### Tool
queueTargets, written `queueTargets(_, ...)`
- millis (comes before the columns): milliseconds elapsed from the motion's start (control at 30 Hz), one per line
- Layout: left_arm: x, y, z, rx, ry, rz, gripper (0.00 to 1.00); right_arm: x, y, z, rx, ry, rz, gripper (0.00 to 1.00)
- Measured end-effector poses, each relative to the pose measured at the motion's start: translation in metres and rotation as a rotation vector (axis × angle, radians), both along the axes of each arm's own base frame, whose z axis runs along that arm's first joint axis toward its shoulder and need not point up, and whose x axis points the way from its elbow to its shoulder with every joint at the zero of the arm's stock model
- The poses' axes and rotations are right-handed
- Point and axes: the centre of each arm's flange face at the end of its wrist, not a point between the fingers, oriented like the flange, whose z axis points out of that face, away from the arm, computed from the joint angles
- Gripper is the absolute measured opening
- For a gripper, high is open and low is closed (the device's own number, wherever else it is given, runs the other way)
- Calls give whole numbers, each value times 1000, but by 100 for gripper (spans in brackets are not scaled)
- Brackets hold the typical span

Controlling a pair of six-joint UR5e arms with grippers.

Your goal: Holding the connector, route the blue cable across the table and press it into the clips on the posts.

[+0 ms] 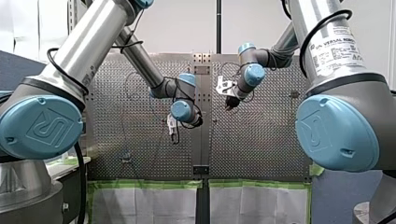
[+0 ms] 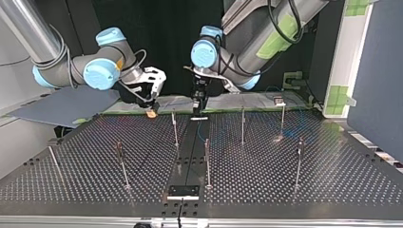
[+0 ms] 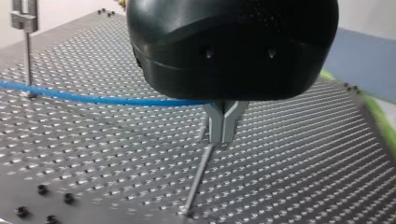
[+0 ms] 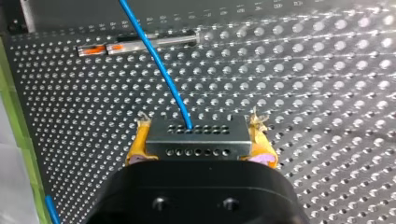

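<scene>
A grey, box-shaped connector (image 4: 196,144), dotted with rows of small holes, is clamped between the yellow pads (image 4: 135,149) of the right gripper (image 4: 198,128). A thin, smooth blue cable (image 4: 156,60) is led from it, ahead over the perforated metal table (image 4: 327,93). The left gripper (image 3: 223,136) is closed, slim metal fingers (image 3: 216,123) pressed together, with the cable passing at their roots.

Grey hole-dotted connector (image 4: 196,145) in my right tool (image 4: 198,133), thin blue cable (image 4: 155,60) straight out of its top.
</scene>
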Motion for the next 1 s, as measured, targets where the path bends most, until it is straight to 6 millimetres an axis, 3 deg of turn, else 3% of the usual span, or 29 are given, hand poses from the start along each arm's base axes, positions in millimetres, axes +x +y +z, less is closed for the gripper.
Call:
queueTargets(267,-16,6,-19,12,45,-20,0,0,2,-7,-28,29,15,0)
queueTargets(567,1,-10,-2,-32,13,-56,0,-6,-1,-28,-10,53,9,0)
queueTargets(733,8,-19,-9,-17,32,-63,0,-6,-6,-53,20,69,10,0)
queueTargets(1000,30,-30,-21,-20,30,-53,0,-12,-20,-68,27,56,-10,0)
